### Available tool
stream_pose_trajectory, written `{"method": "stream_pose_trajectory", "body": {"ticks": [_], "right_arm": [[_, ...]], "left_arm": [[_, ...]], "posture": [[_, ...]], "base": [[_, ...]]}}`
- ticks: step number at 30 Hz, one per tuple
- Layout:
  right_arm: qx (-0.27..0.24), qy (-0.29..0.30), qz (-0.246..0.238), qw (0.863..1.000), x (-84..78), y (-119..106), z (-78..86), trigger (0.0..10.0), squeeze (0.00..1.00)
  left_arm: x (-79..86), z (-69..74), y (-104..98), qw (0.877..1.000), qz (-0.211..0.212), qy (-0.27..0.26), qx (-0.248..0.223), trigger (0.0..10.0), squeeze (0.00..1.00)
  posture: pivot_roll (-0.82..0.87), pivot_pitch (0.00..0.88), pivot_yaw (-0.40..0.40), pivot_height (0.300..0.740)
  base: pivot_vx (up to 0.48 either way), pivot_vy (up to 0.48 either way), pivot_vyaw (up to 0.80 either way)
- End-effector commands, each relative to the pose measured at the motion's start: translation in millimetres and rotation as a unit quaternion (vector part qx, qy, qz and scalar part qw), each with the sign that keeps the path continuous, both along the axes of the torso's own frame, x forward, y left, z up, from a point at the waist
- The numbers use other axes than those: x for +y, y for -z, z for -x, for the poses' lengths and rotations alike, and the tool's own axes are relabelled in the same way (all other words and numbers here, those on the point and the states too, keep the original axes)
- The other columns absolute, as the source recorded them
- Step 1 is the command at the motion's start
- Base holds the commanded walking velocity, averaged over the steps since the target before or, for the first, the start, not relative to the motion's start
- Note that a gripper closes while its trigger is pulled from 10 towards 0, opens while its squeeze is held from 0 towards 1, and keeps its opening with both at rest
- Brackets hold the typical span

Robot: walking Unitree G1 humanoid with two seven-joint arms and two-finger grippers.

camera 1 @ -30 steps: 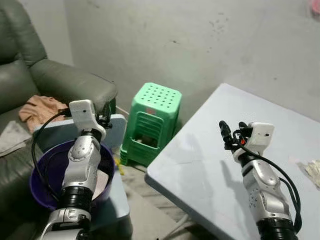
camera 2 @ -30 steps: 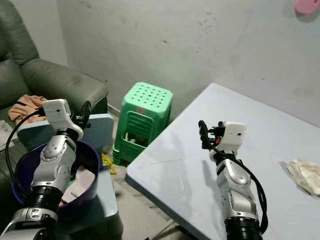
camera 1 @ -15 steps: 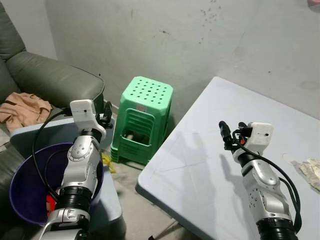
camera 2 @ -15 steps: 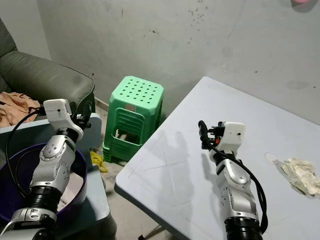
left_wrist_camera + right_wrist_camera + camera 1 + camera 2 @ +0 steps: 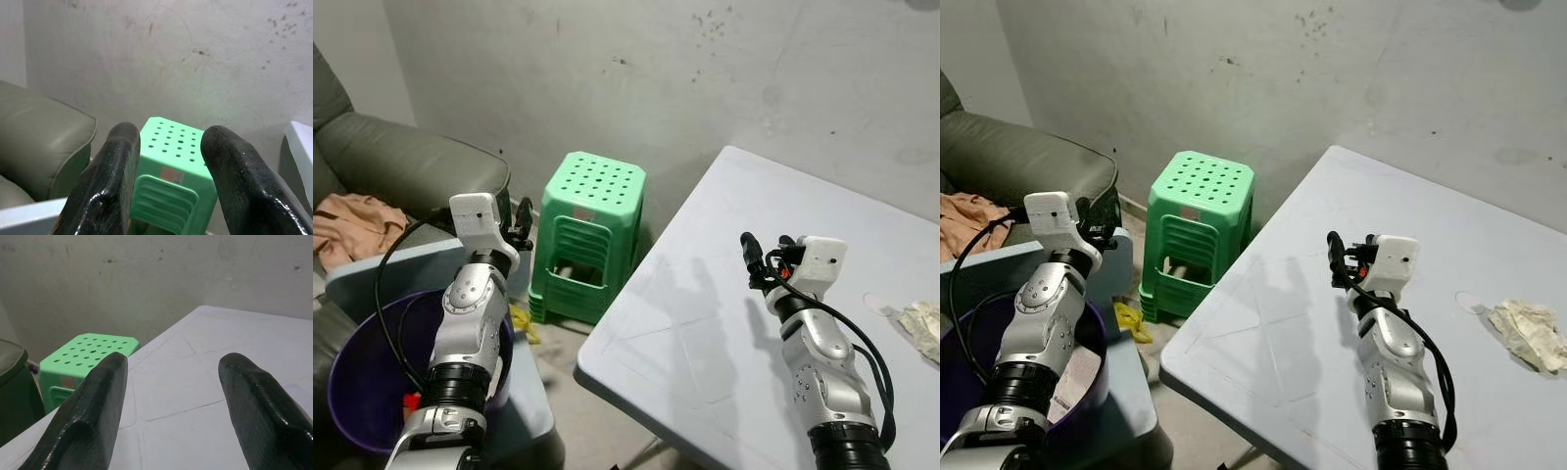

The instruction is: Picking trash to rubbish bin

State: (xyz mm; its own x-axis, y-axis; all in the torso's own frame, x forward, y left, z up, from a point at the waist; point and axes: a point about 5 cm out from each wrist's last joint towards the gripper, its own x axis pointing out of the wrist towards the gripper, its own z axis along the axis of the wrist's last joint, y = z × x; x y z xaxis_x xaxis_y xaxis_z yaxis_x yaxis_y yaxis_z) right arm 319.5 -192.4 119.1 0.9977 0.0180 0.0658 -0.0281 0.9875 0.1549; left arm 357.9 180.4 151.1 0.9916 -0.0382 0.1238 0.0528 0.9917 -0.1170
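Note:
A crumpled whitish paper wad (image 5: pixel 1528 333) lies on the white table (image 5: pixel 705 323) near its right edge. The purple rubbish bin (image 5: pixel 357 392) stands low at my left, with some scraps inside. My right gripper (image 5: pixel 764 257) hovers over the middle of the table, well left of the wad, open and holding nothing (image 5: pixel 173 362). My left gripper (image 5: pixel 521 220) is raised above the bin's far side, pointing at the green stool. Its fingers (image 5: pixel 117 161) stand apart with nothing between them.
A stack of green plastic stools (image 5: pixel 592 220) stands between bin and table against the grey wall. A grey-green sofa (image 5: pixel 401 162) with a peach cloth (image 5: pixel 352 220) is at the left. A light blue surface (image 5: pixel 401 259) surrounds the bin. A yellow scrap (image 5: pixel 522 318) lies on the floor.
The camera has swung, so the sofa and bin slid left and down and more of the table and the wad came into sight. Both arms have shifted a little, grippers still open.

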Motion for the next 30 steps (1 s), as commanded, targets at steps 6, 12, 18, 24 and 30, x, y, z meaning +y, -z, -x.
{"method": "stream_pose_trajectory", "body": {"ticks": [6, 12, 18, 24, 30], "right_arm": [[-0.009, 0.021, -0.003, 1.0, -3.7, -1.3, -0.2, 10.0, 0.0], [-0.011, 0.029, -0.004, 1.0, -3.6, 1.1, 2.6, 10.0, 0.0], [-0.011, 0.039, -0.005, 0.999, -5.0, 3.3, 5.0, 10.0, 0.0], [-0.012, 0.044, -0.005, 0.999, -1.5, 4.9, 6.0, 10.0, 0.0], [-0.019, 0.043, -0.009, 0.999, 0.9, 5.1, 7.6, 10.0, 0.0]], "left_arm": [[-8.6, -5.7, -2.4, 1.0, -0.006, 0.024, 0.006, 10.0, 0.0], [-17.2, -9.9, -4.5, 0.999, -0.009, 0.041, 0.008, 10.0, 0.0], [-21.7, -14.0, -7.3, 0.998, -0.014, 0.054, 0.009, 10.0, 0.0], [-20.8, -16.8, -8.8, 0.998, -0.018, 0.059, 0.011, 10.0, 0.0], [-21.2, -18.6, -10.3, 0.998, -0.023, 0.061, 0.011, 10.0, 0.0]], "posture": [[-0.02, 0.0, -0.041, 0.74], [-0.05, 0.0, -0.005, 0.74], [-0.07, 0.0, 0.02, 0.74], [-0.08, 0.0, 0.043, 0.74], [-0.08, 0.0, 0.051, 0.74]], "base": [[0.0, 0.0, -0.7], [0.0, 0.0, -0.7], [0.0, 0.0, -0.67], [0.0, 0.0, -0.65], [0.0, 0.0, -0.11]]}}
